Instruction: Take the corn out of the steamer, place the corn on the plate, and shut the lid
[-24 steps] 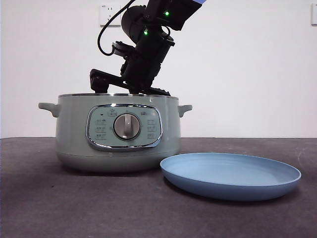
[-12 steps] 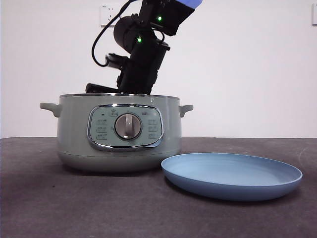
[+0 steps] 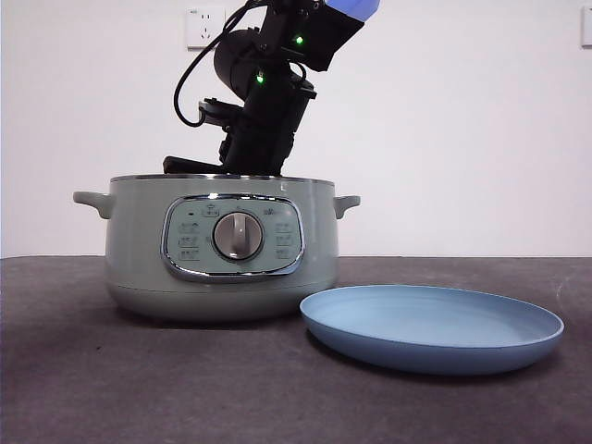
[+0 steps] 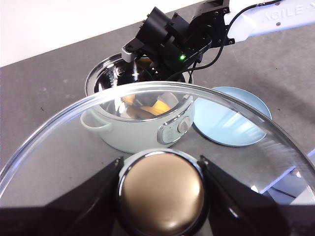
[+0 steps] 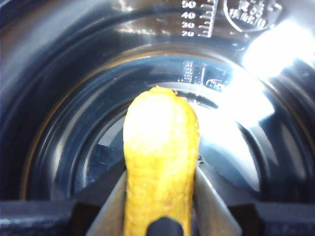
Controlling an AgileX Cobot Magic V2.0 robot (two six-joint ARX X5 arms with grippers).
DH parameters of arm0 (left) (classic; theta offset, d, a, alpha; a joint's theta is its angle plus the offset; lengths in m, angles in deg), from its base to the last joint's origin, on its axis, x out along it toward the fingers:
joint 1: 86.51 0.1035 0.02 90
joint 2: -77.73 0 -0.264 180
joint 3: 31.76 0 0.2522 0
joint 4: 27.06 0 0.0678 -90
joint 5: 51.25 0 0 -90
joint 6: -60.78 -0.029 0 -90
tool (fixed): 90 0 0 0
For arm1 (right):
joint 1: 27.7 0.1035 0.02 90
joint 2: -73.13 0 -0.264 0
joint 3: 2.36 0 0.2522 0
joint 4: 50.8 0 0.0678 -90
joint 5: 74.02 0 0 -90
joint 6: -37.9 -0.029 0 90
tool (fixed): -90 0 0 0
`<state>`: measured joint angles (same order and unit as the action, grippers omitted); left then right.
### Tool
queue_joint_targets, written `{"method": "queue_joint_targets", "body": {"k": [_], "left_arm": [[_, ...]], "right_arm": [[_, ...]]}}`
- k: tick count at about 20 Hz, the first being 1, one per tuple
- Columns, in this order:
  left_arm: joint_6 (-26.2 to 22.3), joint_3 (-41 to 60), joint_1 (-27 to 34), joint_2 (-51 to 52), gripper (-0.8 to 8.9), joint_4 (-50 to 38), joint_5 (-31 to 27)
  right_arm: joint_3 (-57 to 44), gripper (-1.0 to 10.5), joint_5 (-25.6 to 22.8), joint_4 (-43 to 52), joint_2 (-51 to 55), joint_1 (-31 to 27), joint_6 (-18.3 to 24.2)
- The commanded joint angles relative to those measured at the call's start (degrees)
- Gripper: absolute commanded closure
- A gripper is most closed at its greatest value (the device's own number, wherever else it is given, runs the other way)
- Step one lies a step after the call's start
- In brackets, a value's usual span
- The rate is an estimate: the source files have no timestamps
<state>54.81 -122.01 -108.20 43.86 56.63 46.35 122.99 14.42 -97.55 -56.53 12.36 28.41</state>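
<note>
The sage-green steamer [image 3: 222,250] stands open at the left, its bowl [image 5: 69,123] dark and shiny inside. My right gripper [image 5: 160,201] is down in the pot, shut on the yellow corn [image 5: 160,157]; from the front only its arm [image 3: 264,111] shows above the rim. From the left wrist camera, the steamer [image 4: 142,130] shows yellow corn [image 4: 153,105] inside it. My left gripper [image 4: 160,164] is held high above the table, shut on the knob [image 4: 161,192] of the glass lid [image 4: 59,162]. The light-blue plate [image 3: 431,326] lies empty to the right of the pot.
A dark grey tabletop [image 3: 111,388] runs under everything, with a white wall and a socket [image 3: 205,26] behind. The right arm's cable [image 3: 190,83] loops above the pot's left side. The plate [image 4: 231,120] sits close against the steamer.
The right arm has dropped lower into the steamer and shifted a little to the left. Pot and plate stand as before.
</note>
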Motion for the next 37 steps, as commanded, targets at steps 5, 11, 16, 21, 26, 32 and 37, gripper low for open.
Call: {"method": "queue_joint_targets", "body": {"k": [5,11,16,21,26,32,37], "left_arm": [[-0.26,-0.48,-0.11,0.48,8.22,-5.84,-0.02],[-0.35,-0.48,-0.11,-1.27,8.22,-9.01,0.26],[-1.40,-0.48,-0.11,-4.04,8.22,-9.07,0.28],[-1.42,-0.48,-0.11,-5.88,8.22,-10.97,0.39],[-1.40,-0.48,-0.11,-6.58,8.22,-11.80,0.39],[-1.40,-0.48,-0.11,-8.63,8.22,-12.09,0.39],[-1.40,-0.48,-0.11,-10.32,8.22,-12.61,0.39]], "right_arm": [[-0.35,9.6,-0.39,-3.89,15.96,-0.63,3.80],[-0.46,9.6,-2.25,-20.09,26.97,-4.02,8.35],[-1.88,9.6,-1.84,-24.85,28.24,-6.88,10.25],[-12.20,9.6,-1.46,-20.17,29.33,-7.91,10.40],[-32.72,9.6,3.10,-6.54,35.74,-11.02,6.67],[-52.04,9.6,7.85,10.12,38.64,-14.58,5.29],[-62.07,9.6,7.65,22.21,38.38,-14.60,3.74]]}}
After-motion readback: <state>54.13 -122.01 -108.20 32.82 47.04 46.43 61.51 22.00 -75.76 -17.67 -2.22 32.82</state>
